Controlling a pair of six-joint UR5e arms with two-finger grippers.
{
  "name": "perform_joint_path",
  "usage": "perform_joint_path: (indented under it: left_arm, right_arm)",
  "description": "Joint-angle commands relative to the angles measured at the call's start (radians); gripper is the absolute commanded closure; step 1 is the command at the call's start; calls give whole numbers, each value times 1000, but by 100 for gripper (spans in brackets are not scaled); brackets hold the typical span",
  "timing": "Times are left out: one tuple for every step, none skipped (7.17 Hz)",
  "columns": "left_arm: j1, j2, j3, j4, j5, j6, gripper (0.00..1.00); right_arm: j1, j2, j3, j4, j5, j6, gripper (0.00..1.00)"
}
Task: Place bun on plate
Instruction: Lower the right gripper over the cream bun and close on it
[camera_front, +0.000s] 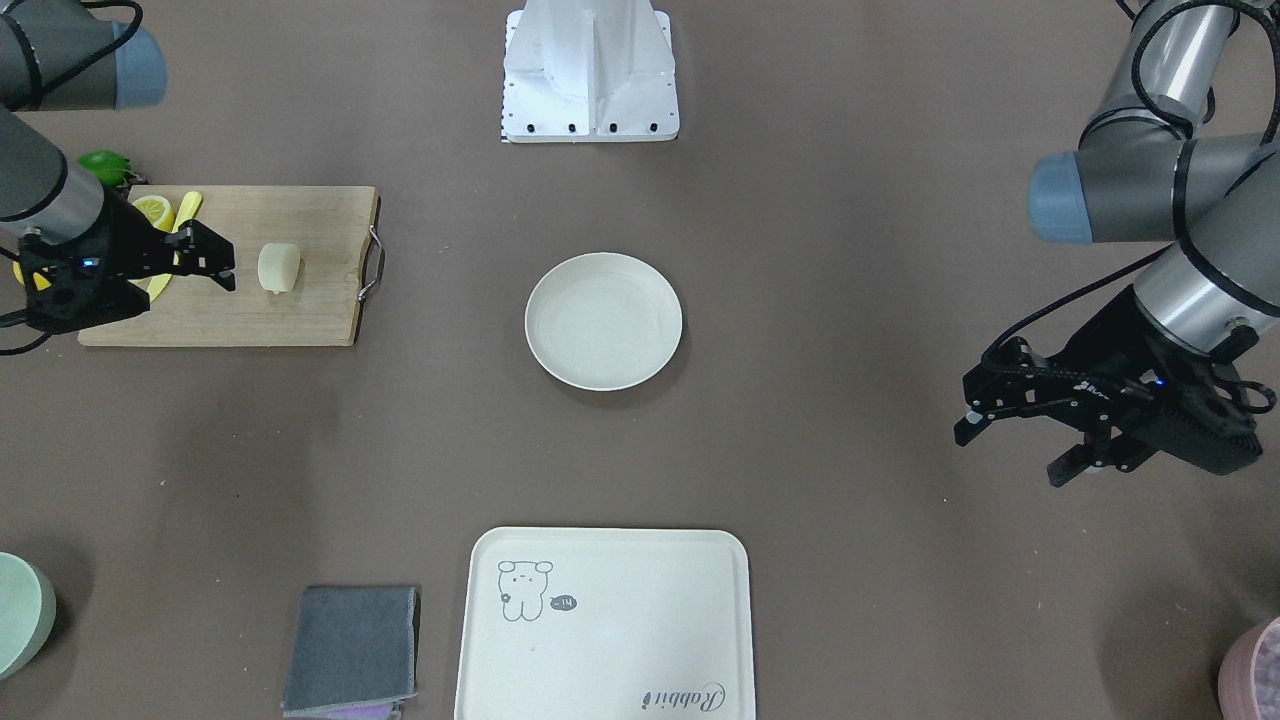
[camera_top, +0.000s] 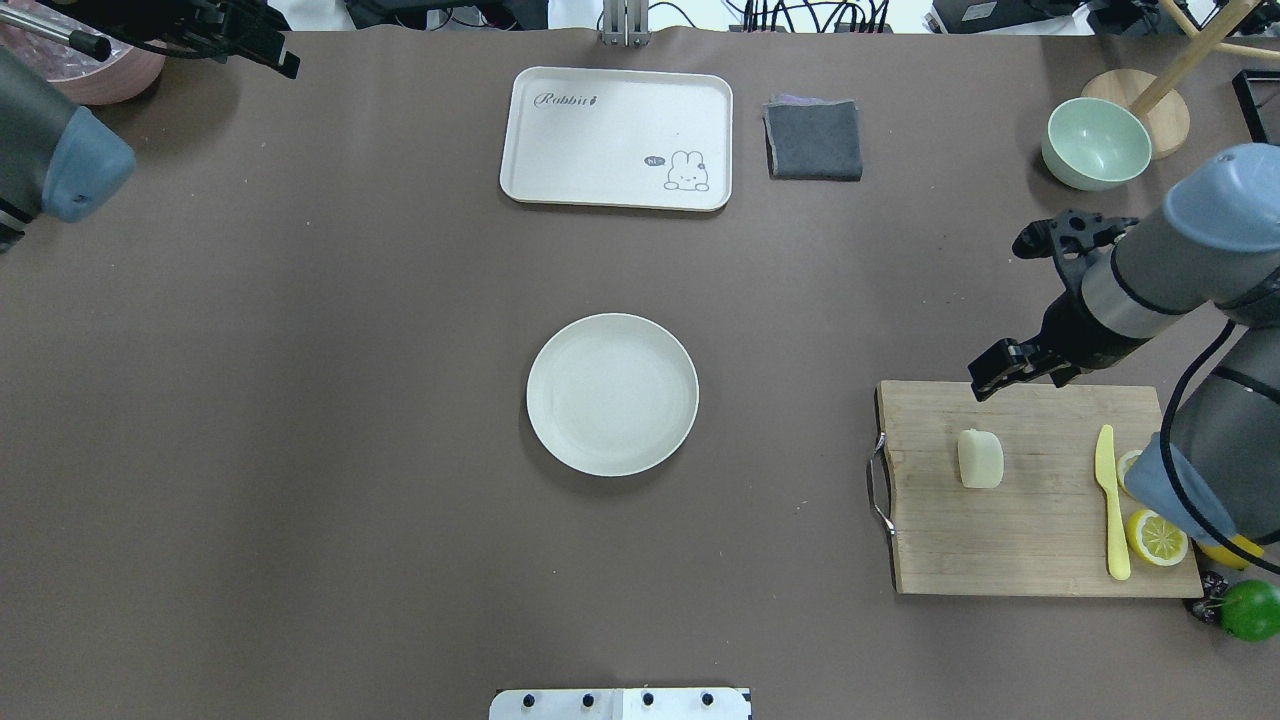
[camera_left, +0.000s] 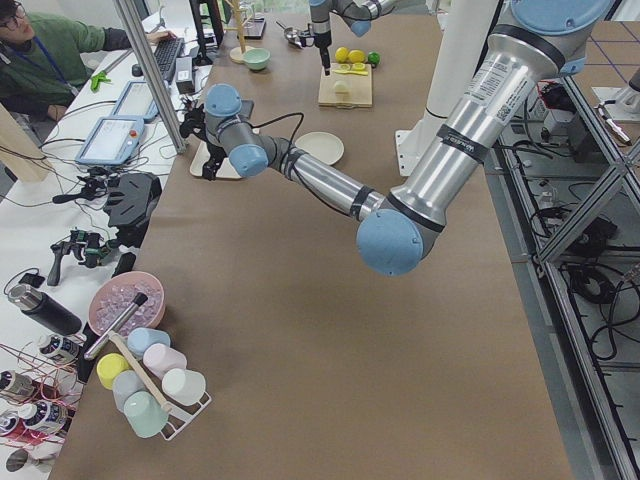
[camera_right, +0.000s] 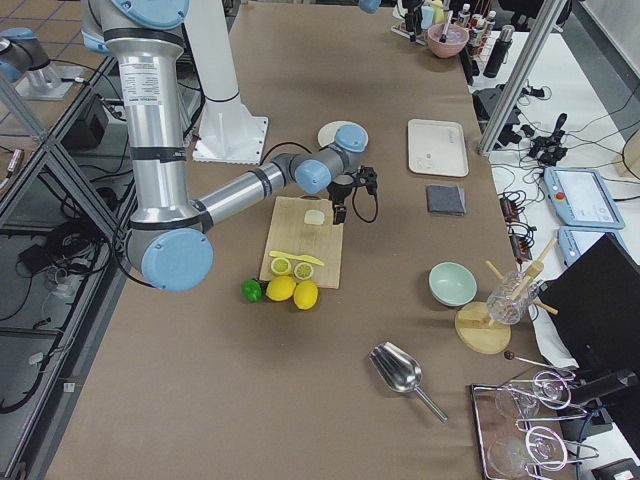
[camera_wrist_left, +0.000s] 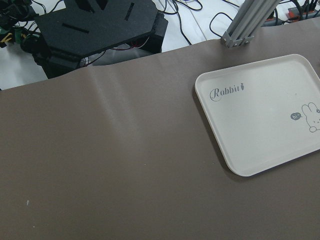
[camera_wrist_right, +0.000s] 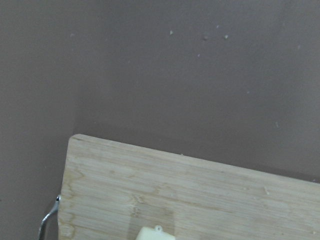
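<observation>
The bun (camera_top: 980, 458), a small pale cream lump, lies on a wooden cutting board (camera_top: 1040, 540) on the table's right side; it also shows as the bun (camera_front: 279, 268) and, at the bottom edge of the right wrist view, the bun (camera_wrist_right: 155, 234). The round cream-white plate (camera_top: 612, 394) sits bare at the table's middle, also seen as the plate (camera_front: 604, 320). My right gripper (camera_top: 1003, 315) hangs open over the board's far edge, just beyond the bun, not touching it. My left gripper (camera_front: 1010, 452) is open and holds nothing, far off at the table's left.
On the board lie a yellow knife (camera_top: 1112, 500) and lemon slices (camera_top: 1158, 537), with a green lime (camera_top: 1250, 608) beside it. A rectangular cream tray (camera_top: 617, 137), a grey cloth (camera_top: 814, 140) and a green bowl (camera_top: 1095, 143) stand at the far side.
</observation>
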Motion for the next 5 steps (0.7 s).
perform_joint_path:
  left_arm:
    - [-4, 2, 1, -1, 41, 1, 3]
    - [-2, 2, 1, -1, 50, 1, 3]
    - [1, 2, 5, 1, 64, 3, 3]
    - [1, 1, 10, 1, 78, 3, 3]
    - [2, -2, 28, -1, 84, 10, 3]
  right_arm:
    - [-103, -19, -3, 43, -78, 94, 0]
    - [-108, -40, -3, 45, -93, 96, 0]
    - [-108, -57, -3, 45, -103, 96, 1]
    - [-116, -56, -1, 45, -103, 100, 13]
    - [-122, -46, 4, 47, -103, 117, 50]
